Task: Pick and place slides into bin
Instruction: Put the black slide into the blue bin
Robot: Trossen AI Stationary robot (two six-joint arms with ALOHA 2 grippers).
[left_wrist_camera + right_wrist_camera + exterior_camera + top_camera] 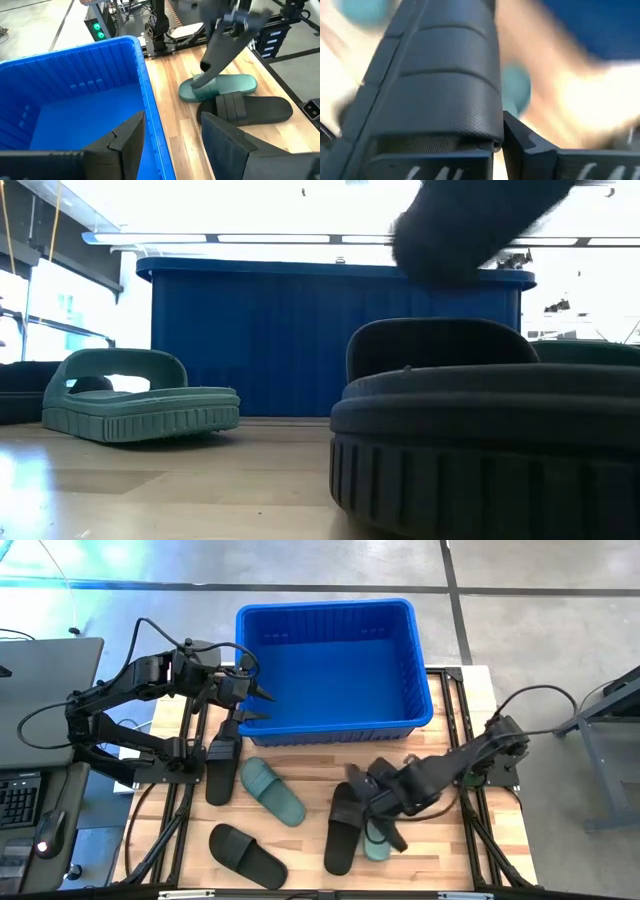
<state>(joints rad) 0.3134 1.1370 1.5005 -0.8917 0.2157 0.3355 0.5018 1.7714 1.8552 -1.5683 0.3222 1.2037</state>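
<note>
The blue bin (330, 665) stands at the table's far middle. My right gripper (378, 798) is shut on a black slide (222, 47), raised over the near right of the table. Below it lie a green slide (220, 87) and another black slide (343, 830), soles down. More slides rest flat on the left: a black one (222, 768), a green one (272, 790) and a black one (247, 855). My left gripper (258, 707) hovers open above the bin's near left corner. My right gripper holds the black slide by its upper end (235, 27), coming at it from above and pointing steeply down. The slide fills the right wrist view beside one finger (520, 137); blur hides which part is pinched. It hangs steeply, its lower end (207, 65) clear of the green slide.
The bin's near wall (330, 340) rises behind the slides in the low view. Bare wood shows between the slides and along the table's near edge (300, 885). A desk with a keyboard (20, 800) stands beyond the table's left side.
</note>
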